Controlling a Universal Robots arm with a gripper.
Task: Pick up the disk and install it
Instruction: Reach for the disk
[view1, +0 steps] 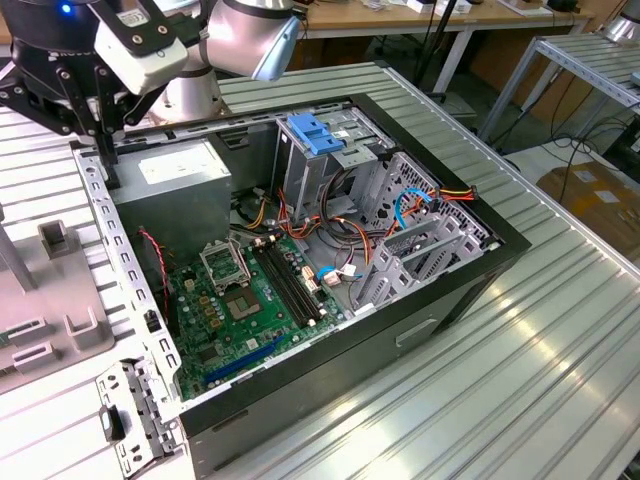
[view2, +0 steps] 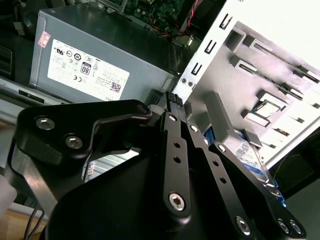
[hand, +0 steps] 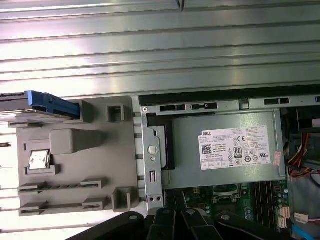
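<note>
The disk (hand: 50, 106) stands on its edge in a slot of a grey holder (hand: 100, 150), at the corner of that holder farthest from the computer case (view1: 400, 335). In the first wrist view its blue rails stick out past the slot. I take that to be the point of the holder: it props the disk upright with its sides free, so it can be gripped from above instead of lying flat on the bench (view1: 560, 400).

The holder lies just beside the case, along the end that houses the grey power supply (hand: 225, 175) with its white label. That keeps the pick-up spot close to the place of work.

The gripper (view2: 172, 107) hangs over that same end of the case, above the line where the holder meets the metal frame, and the arm (view1: 250, 35) reaches in from behind the case. It has no hold on the disk, which sits apart from it in its slot. The gripper is shut, with nothing between the tips of its own black linkage. In the second wrist view a labelled slab edged in blue lies just past the linkage. It is probably the same disk, but it is half hidden.

Inside the case, the drive cage (view1: 300, 175) stands at the far end from the motherboard (view1: 240, 300), with a pale-blue ribbed clip (view1: 315, 135) on top of it. The case lies on its side with the panel off, so the cage can be reached from above. I judge that is why it is laid this way.
</note>
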